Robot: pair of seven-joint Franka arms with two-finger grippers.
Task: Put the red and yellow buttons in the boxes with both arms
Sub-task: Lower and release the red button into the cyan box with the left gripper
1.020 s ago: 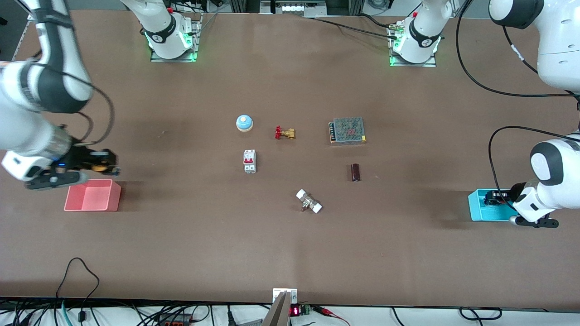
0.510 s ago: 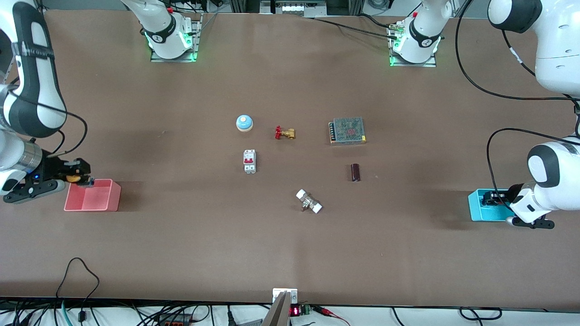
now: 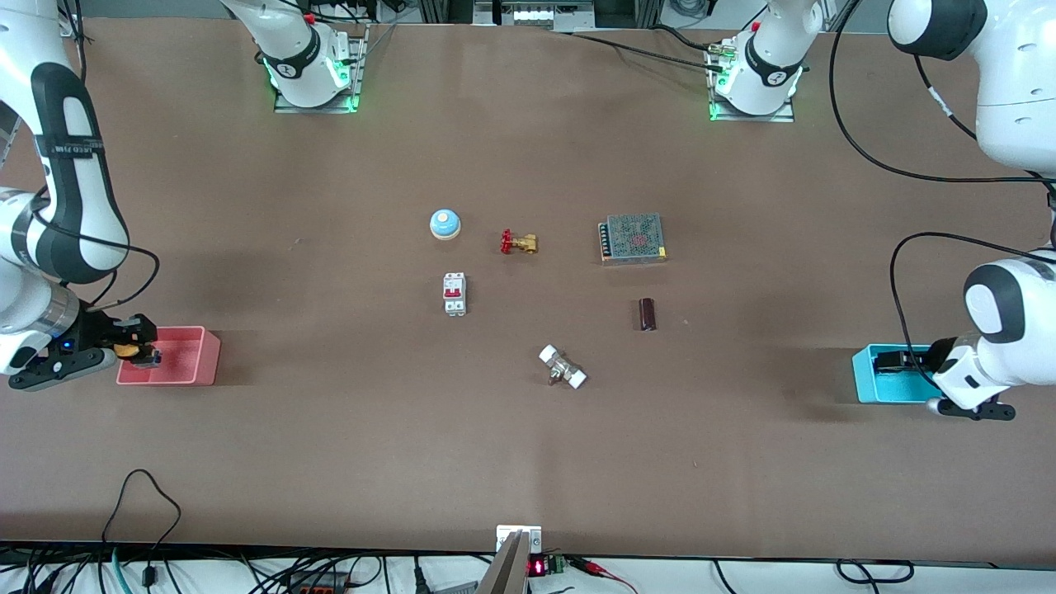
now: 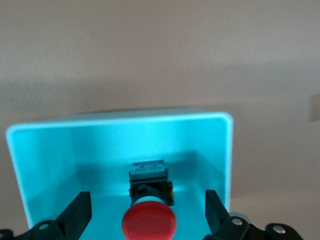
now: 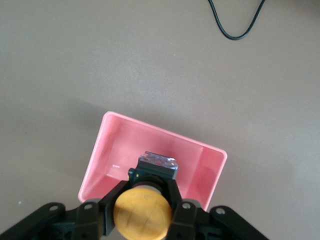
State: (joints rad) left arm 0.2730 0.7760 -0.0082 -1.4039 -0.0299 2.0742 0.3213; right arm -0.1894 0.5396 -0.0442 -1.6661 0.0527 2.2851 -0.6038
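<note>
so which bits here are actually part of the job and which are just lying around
Job:
- yellow button, gripped by right gripper over pink box
- red button in cyan box, left gripper open around it

Lying about:
- blue bell
- brass valve
- circuit breaker
- power supply

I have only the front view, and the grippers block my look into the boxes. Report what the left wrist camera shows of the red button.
Observer: The red button sits inside the cyan box. The left gripper is open, its fingers apart from the button on either side.
Operator: Now give me the right wrist camera.
Observer: The yellow button is clamped in the right gripper, above the inside of the pink box, not yet released.
</note>
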